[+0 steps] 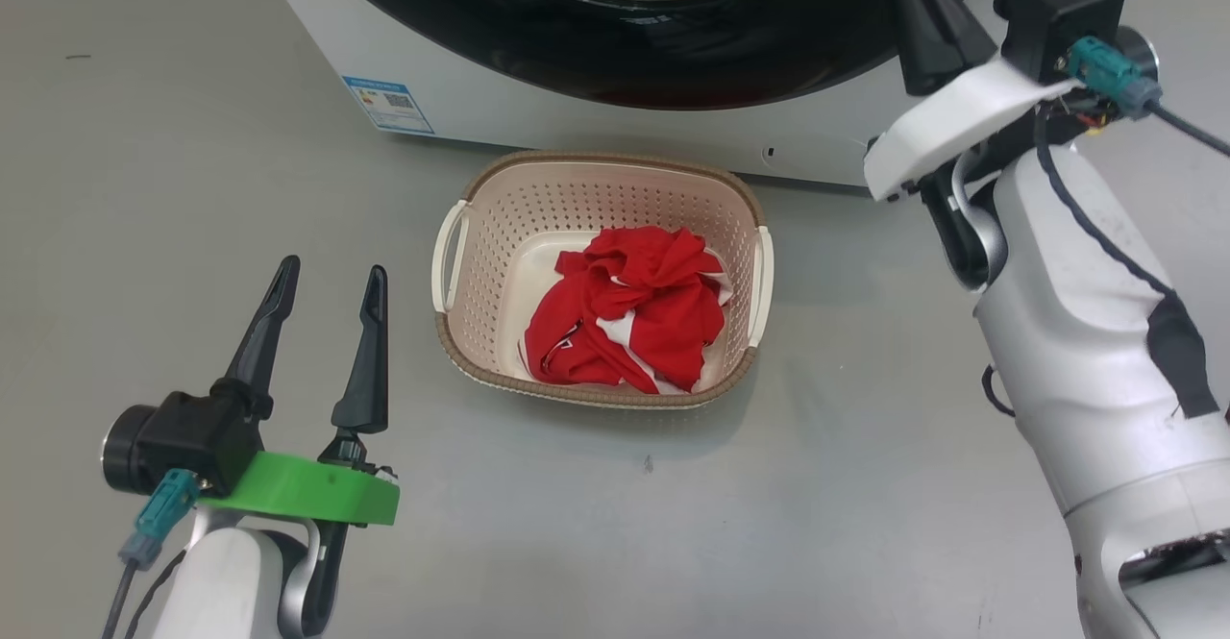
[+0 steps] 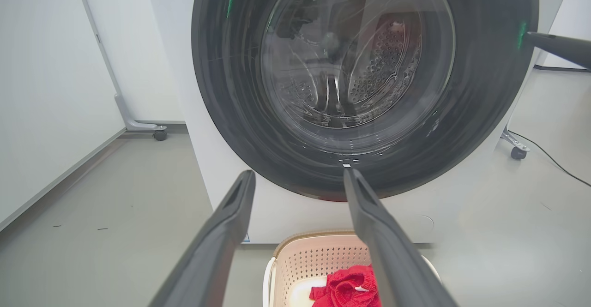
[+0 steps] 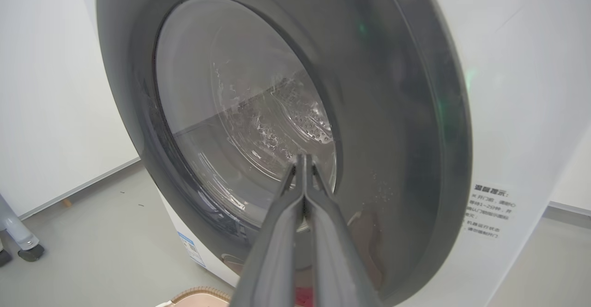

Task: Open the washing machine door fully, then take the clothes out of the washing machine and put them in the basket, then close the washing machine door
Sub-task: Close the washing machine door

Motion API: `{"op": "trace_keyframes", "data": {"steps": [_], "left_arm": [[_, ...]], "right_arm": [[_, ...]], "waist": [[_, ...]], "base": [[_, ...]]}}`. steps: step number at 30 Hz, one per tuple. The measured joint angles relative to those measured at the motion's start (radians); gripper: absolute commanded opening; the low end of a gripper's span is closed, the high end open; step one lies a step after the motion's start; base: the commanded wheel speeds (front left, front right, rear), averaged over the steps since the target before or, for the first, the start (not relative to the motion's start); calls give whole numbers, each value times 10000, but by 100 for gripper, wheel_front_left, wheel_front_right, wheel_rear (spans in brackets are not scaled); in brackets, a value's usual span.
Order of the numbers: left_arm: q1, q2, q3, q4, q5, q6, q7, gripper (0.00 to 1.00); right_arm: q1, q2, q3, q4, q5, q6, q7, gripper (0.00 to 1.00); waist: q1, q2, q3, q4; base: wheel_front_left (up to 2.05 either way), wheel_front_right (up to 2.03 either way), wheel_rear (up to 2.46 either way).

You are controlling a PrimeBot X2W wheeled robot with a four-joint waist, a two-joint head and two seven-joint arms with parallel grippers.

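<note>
Lying at head-view centre, long axis running left-right: one basket (image 1: 596, 160), holding one crumpled heap of clothes (image 1: 634, 307). Spanning the top edge, glass facing down-frame: one washing machine door (image 1: 673, 53). Pointing up-frame at lower left, gaping wide, gripping nothing: left gripper (image 1: 332, 266). Aiming at the door glass, pinched together, empty: right gripper (image 3: 302, 158).

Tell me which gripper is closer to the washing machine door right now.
Right. The right gripper, shut, points at the washing machine door from close by; the left gripper, open, hangs back above the floor, left of the basket.
</note>
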Motion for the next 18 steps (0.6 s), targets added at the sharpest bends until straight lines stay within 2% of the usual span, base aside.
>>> {"op": "trace_keyframes", "data": {"steps": [3,4,5,6,7,8,15,18], "left_arm": [[13,0,40,52,46,2,0,100],[29,0,58,65,48,2,0,100],[55,0,65,82,59,2,0,100],[108,0,84,84,77,2,0,100],[173,0,107,86,79,2,0,100],[234,0,136,94,96,2,0,100],[432,4,339,209,140,4,0,100],[516,4,355,280,150,4,0,100]], "right_arm": [[678,15,0,-395,54,6,-2,0],[912,25,-15,-522,107,6,0,4],[1141,36,-50,-639,157,6,-2,32],[1367,48,-65,-790,209,6,-2,48],[1544,56,-67,-901,234,6,0,80],[1710,67,-69,-1003,249,4,0,100],[2918,115,-307,-1893,353,-23,0,100],[3499,128,-428,-2251,360,-186,-2,100]], "waist": [[0,0,-162,-136],[0,0,-221,-181],[0,0,-279,-228],[0,0,-336,-284],[0,0,-386,-342],[0,0,-433,-403],[0,1,-769,-831],[0,0,-938,-972]], "base": [[0,0,0],[0,0,0],[0,0,0],[0,0,0],[0,0,0],[0,0,0],[0,0,0],[0,0,0]]}}
